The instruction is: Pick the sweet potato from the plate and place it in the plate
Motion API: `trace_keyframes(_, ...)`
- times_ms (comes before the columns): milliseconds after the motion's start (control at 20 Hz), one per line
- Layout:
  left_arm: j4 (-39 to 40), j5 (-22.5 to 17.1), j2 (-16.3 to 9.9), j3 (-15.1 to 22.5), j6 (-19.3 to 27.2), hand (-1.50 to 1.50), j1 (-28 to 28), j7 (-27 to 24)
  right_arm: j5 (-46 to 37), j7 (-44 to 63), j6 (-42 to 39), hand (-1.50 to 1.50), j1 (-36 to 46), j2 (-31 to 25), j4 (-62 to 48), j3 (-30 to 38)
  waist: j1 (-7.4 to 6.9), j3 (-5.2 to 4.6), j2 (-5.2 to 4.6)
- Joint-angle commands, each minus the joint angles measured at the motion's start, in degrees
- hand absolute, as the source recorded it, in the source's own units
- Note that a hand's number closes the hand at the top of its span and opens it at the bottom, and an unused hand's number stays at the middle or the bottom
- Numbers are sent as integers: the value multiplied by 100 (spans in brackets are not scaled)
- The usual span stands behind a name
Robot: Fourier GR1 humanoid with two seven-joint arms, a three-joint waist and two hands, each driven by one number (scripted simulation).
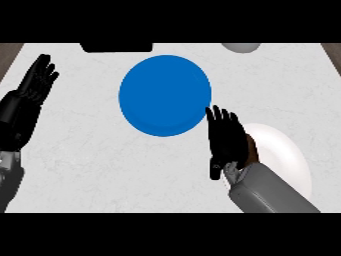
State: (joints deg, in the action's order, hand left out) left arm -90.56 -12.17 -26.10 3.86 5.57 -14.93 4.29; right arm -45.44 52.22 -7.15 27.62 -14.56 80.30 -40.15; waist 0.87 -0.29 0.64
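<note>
The right hand (225, 140) hovers with fingers straight and holding nothing, at the white plate's (284, 150) nine o'clock edge. The sweet potato (251, 149) lies mostly hidden behind it. The blue plate (165, 95) sits at eleven o'clock. The left hand (36, 85) rests open.

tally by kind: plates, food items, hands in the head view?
Plates: 2, blue plate and white plate
Food items: 1, a brown sweet potato on the white plate, mostly hidden by the right hand
Hands: 2, the right one and the left hand resting open at the left edge
Total: 5
</note>
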Motion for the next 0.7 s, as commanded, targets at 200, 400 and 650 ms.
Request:
trace_keyframes(200, -117, 96, 140, 30, -66, 0, 63, -12, 320, 1687, -1846, -150, 268, 538, 208, 277, -96, 24, -47)
trace_keyframes(400, -61, 136, 169, -102, -89, 0, 67, -78, 210, 1294, -1953, -150, 111, 31, 263, 537, -70, 26, -53)
trace_keyframes(650, -183, 132, 211, -94, -100, 0, -84, 143, -169, 1395, -2006, -150, 94, 113, -264, 539, -98, 27, -60)
